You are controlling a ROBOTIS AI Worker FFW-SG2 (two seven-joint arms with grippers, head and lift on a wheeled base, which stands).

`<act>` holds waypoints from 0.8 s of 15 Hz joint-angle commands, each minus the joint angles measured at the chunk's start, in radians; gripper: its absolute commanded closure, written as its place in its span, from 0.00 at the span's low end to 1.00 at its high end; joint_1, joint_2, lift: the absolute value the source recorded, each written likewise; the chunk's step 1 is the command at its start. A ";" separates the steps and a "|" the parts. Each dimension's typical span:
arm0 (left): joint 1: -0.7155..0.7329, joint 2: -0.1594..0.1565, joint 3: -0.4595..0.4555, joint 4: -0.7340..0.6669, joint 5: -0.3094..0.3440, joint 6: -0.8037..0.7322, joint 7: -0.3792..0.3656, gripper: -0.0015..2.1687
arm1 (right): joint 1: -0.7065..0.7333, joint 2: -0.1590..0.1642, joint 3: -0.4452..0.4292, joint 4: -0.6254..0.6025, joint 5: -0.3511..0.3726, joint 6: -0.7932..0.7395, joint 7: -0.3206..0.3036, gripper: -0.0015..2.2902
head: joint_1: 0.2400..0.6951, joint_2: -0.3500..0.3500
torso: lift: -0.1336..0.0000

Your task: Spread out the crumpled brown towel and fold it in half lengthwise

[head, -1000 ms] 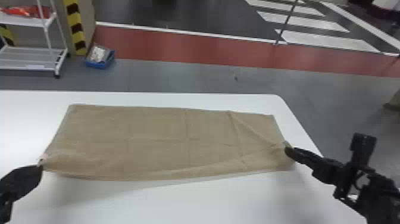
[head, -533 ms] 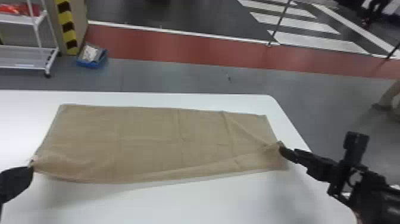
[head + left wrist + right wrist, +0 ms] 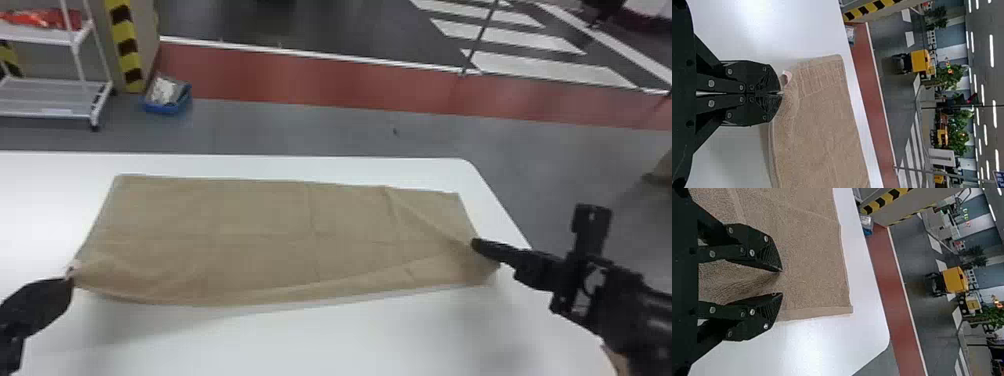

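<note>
The brown towel lies spread as a long rectangle, with a diagonal crease toward its right end. At its near left corner is my left gripper; in the left wrist view that gripper is shut on the corner of the towel, beside a small pale tag. My right gripper is at the towel's right edge, toward the near corner. The right wrist view has this gripper open, its two fingers apart over the towel, with a raised fold of cloth between them.
The white table extends in front of the towel, and its rounded far right corner is just beyond the towel's right end. On the floor behind stand a white rack and a blue bin.
The head view swung slightly and came back. Against the towel, my right gripper's tip has shifted a little toward the far side. My left gripper remains at its corner.
</note>
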 commanded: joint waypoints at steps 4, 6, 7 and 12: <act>0.008 -0.001 0.007 -0.024 0.000 0.003 0.002 0.75 | 0.016 -0.006 -0.064 -0.013 -0.018 0.011 0.100 0.57 | 1.00 0.14 | 0.07; 0.032 -0.003 0.016 -0.063 -0.005 0.030 0.012 0.75 | 0.018 -0.006 -0.108 -0.013 -0.031 -0.019 0.138 0.57 | 1.00 0.13 | 0.07; 0.043 -0.003 0.021 -0.083 -0.020 0.064 0.018 0.75 | 0.019 -0.008 -0.128 -0.013 -0.045 -0.023 0.156 0.57 | 1.00 0.13 | 0.07; 0.123 -0.027 0.082 -0.205 -0.071 0.224 0.037 0.75 | 0.033 -0.018 -0.195 -0.021 -0.097 -0.044 0.181 0.57 | 1.00 0.10 | 0.07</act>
